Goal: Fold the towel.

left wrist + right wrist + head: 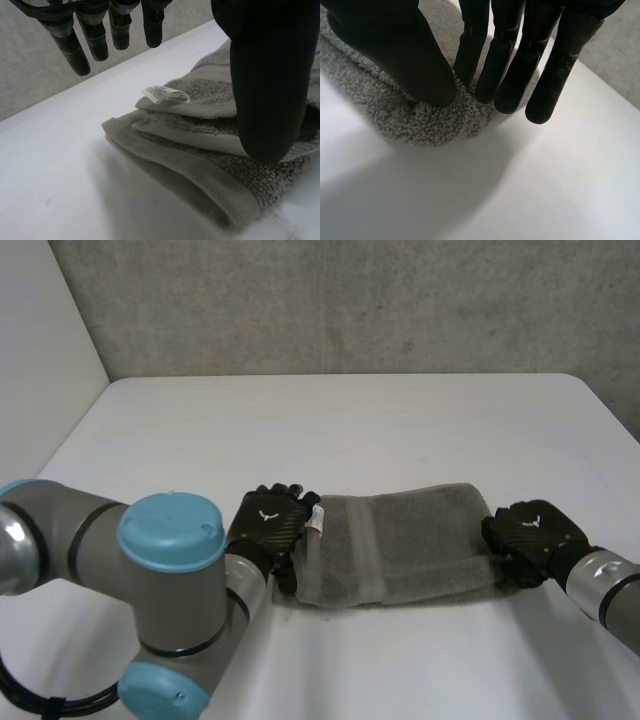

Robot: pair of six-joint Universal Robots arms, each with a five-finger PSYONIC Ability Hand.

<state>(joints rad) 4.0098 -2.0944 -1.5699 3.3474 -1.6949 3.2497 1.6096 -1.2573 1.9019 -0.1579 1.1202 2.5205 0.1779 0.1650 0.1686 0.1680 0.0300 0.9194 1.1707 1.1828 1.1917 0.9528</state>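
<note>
A grey towel point(400, 545) lies folded into a long strip on the white table point(350, 420), with a white label point(165, 94) at its left end. My left hand point(270, 523) is at that left end and open. Its fingers point(95, 35) are straight and held above the table beyond the towel's edge, and its thumb point(267, 85) hangs just over the folded layers. My right hand point(530, 535) is at the towel's right end, nearly closed. Its straight fingers point(515, 65) and thumb point(395, 50) have their tips down on the towel's rounded end point(430, 125).
The table runs bare behind the towel to a grey concrete wall point(350, 300). My left arm's big grey joint with its light-blue cap point(170, 530) stands at the table's front left, close to the towel's left end.
</note>
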